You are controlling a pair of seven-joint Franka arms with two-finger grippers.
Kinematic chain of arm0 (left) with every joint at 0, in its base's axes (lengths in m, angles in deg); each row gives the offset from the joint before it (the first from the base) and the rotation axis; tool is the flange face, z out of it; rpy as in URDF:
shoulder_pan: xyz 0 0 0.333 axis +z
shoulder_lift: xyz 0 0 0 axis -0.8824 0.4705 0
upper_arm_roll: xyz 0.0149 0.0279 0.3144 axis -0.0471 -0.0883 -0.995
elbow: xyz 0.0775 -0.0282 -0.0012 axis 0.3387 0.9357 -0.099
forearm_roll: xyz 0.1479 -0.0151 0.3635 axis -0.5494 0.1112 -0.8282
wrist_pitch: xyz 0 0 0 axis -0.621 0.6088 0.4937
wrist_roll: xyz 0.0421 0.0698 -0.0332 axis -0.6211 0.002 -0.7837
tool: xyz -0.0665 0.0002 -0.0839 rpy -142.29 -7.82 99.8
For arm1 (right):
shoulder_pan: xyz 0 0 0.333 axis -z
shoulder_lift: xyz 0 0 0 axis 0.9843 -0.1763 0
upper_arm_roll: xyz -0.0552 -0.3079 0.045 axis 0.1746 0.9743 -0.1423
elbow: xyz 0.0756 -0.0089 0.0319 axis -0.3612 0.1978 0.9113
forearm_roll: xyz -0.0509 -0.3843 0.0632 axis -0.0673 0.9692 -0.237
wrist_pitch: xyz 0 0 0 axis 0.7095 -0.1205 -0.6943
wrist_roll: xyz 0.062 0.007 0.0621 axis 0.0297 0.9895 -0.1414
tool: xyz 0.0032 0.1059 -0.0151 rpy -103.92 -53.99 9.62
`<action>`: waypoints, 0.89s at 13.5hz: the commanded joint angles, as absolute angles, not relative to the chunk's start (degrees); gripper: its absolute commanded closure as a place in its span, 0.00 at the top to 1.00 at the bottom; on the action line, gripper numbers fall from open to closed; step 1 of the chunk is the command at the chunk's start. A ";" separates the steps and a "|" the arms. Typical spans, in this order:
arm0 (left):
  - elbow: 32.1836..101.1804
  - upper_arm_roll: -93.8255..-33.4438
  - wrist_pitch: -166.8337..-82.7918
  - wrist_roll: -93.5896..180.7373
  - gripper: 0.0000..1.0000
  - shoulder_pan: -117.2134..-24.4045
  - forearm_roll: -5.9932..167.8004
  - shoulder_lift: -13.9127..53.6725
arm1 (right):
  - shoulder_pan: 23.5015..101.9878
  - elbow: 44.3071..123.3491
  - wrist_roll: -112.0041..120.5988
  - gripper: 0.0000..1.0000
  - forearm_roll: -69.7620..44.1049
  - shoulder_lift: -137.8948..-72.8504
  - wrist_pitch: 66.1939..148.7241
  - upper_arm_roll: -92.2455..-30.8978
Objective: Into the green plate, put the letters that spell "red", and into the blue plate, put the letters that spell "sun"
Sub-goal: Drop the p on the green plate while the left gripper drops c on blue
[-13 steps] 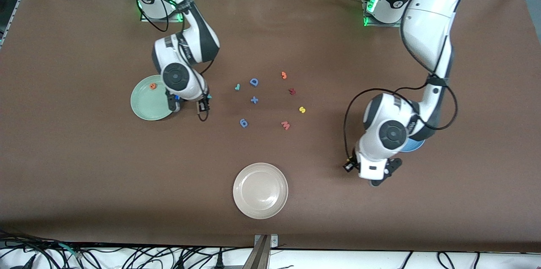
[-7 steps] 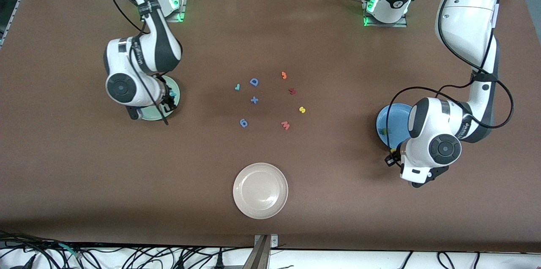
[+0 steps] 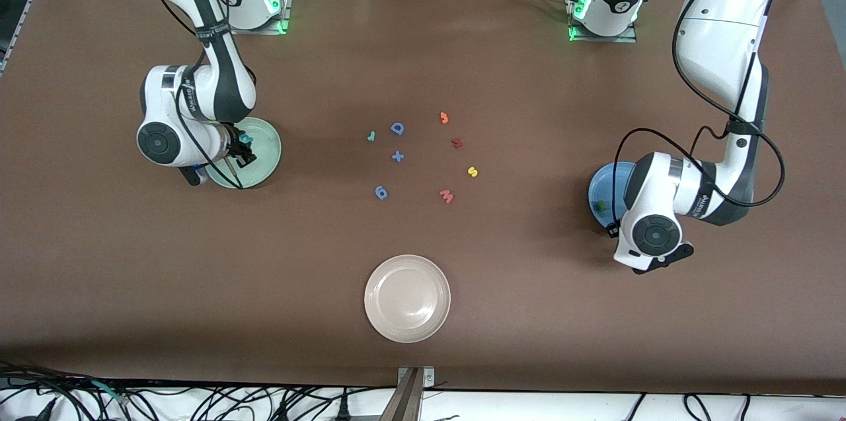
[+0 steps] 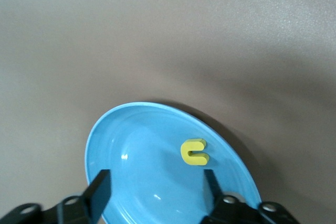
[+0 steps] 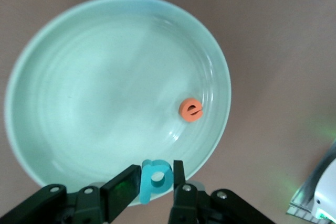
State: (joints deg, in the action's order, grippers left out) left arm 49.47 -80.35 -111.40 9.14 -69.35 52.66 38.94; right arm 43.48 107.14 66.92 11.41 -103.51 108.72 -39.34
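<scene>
Right end effector [image 5: 152, 182]: held over the green plate [image 5: 63, 77]; clenched on the teal "d" [image 5: 155, 179].
Green plate: set toward the right arm's end of the surface [image 3: 423, 44]; the orange "e" [image 5: 190, 110] is seen lying in it.
Left end effector [image 4: 157, 192]: held over the blue plate [image 4: 136, 150]; fingers spread apart, nothing gripped.
Blue plate: set toward the left arm's end; the yellow "u" [image 4: 195, 152] and the dark green "n" [image 3: 601, 205] are seen lying in it.
Mid-surface: the yellow "s" [image 3: 472, 172] and the thin teal "r" [image 3: 371, 137] are left among other letters.
White plate [image 3: 407, 298]: nearest the front camera.

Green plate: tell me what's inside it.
The green plate holds an orange "e". The right gripper, over its rim, grips a teal "d". Its arm covers part of the plate from the front.
</scene>
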 commanded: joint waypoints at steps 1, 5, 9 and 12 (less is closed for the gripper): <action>48.19 -80.12 -110.13 9.86 1.00 -69.58 51.69 37.50 | 43.46 109.43 64.70 0.00 9.69 -103.79 111.45 -39.42; 45.90 -77.06 -110.13 9.07 1.00 -71.25 62.32 37.24 | 43.37 109.52 63.91 0.14 8.29 -106.07 112.33 -39.69; 46.16 -67.13 -112.57 3.11 1.00 -71.43 66.81 36.27 | 43.37 109.35 63.91 0.89 8.11 -105.90 112.25 -39.77; 47.82 -60.97 -119.16 -3.84 1.00 -71.43 66.73 36.18 | 43.02 108.39 65.04 0.99 8.11 -104.42 111.02 -39.95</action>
State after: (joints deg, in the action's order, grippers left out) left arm 46.21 -63.21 -116.13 -1.07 -71.88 65.49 37.02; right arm 43.35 108.78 64.87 9.02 -106.14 111.81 -39.70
